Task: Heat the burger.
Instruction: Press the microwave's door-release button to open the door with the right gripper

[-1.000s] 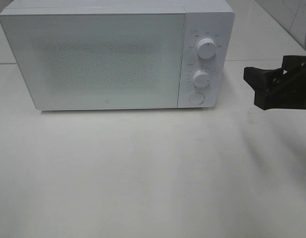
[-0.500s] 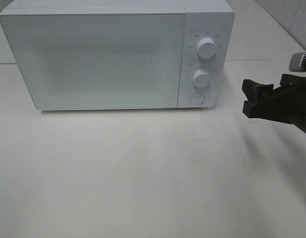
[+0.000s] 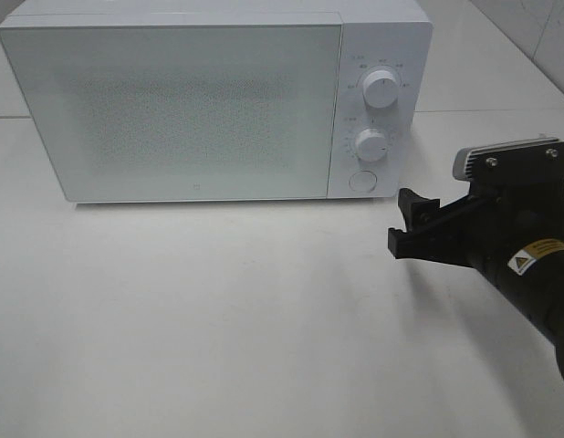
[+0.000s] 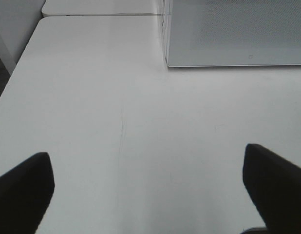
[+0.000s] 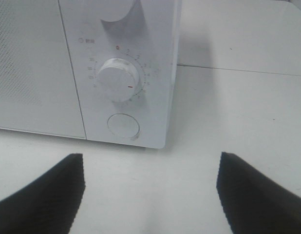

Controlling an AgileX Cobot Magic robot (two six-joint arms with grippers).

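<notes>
The right gripper point(image 3: 402, 222) has come in from the right edge of the exterior view toward the microwave point(image 3: 391, 36). It now sits close in front of the control panel, not touching it. Its jaws are spread wide with nothing between them. In its wrist view the round button point(image 5: 123, 126) lies straight ahead of the fingertips, the lower knob point(image 5: 120, 79) is just above that, and the upper knob point(image 3: 381, 88) is further up. The microwave has not shifted and the door point(image 3: 172, 109) stays shut.

Judgement: this is an approach to the controls, either to press the button or to turn the lower knob; which one cannot be told. No glow shows behind the door, so heating probably isn't running.

The left gripper point(image 4: 148, 170) is released, wide open and empty, over the white table point(image 4: 92, 97). The microwave's near corner is ahead of it and off to one side. This gripper is out of the exterior view.

The burger shows in no view: it is not in either gripper and not on the table near them. The door panel is frosted, dotted and opaque, so it cannot be told whether the burger sits inside, and its look cannot be described.
</notes>
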